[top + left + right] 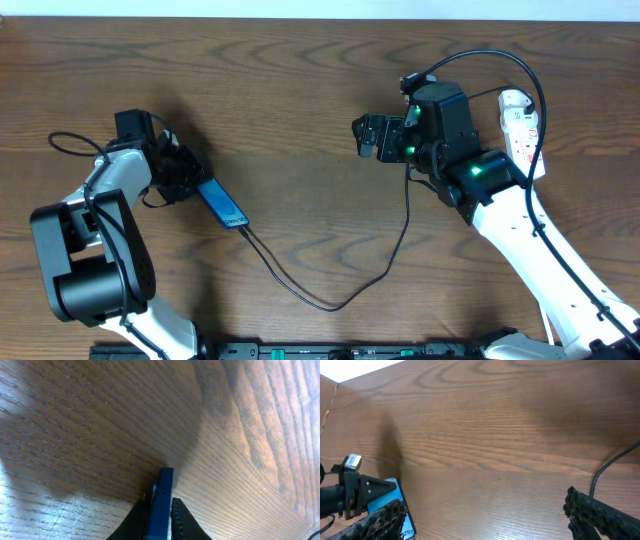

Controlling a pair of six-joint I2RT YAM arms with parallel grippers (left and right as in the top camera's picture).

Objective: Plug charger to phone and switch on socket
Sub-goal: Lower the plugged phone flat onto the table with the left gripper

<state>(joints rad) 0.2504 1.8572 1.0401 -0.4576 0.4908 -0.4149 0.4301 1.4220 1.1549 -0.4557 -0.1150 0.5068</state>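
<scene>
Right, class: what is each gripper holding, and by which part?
The left gripper pinches the phone at the end away from the charger cable. The right gripper is open, holding nothing.

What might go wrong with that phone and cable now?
The left gripper pinches the phone by its flat faces, so it may slip or twist. The charger loops loose across the table beside the right arm; a sweep there might snag it and tug the phone. The socket sits partly hidden under that arm, awkward to reach.
</scene>
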